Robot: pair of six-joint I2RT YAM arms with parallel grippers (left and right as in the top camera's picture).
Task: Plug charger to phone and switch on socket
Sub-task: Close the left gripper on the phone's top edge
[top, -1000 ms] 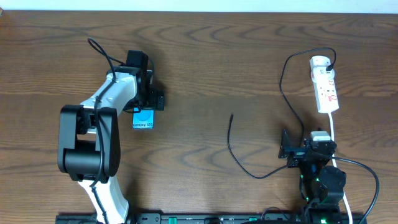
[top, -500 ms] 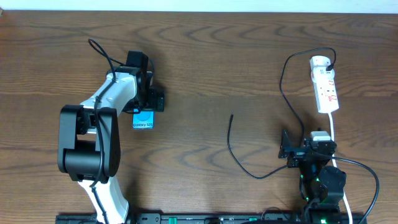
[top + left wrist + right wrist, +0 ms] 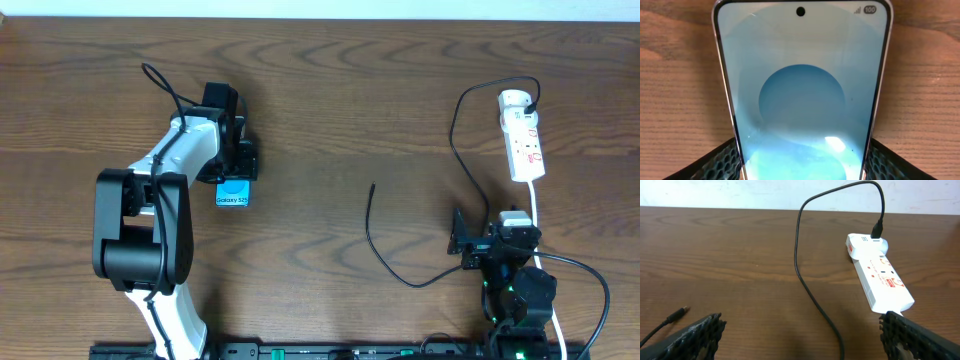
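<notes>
Left gripper (image 3: pixel 802 162) clamps the phone (image 3: pixel 231 193) by its side edges, screen up. Right gripper (image 3: pixel 800 324) open, empty. Socket (image 3: pixel 880 277) at its 1 o'clock, charger (image 3: pixel 798 245) tip at 9 o'clock.

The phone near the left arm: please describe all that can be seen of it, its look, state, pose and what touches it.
The phone is a flat, thin slab with rounded corners and a pale rim. Its screen is lit: light blue with a darker round pattern, a camera hole and a battery sign at the far end. It lies flat, face up, on the brown wooden table. The black fingers of the left gripper flank its long edges; contact cannot be told.
</notes>
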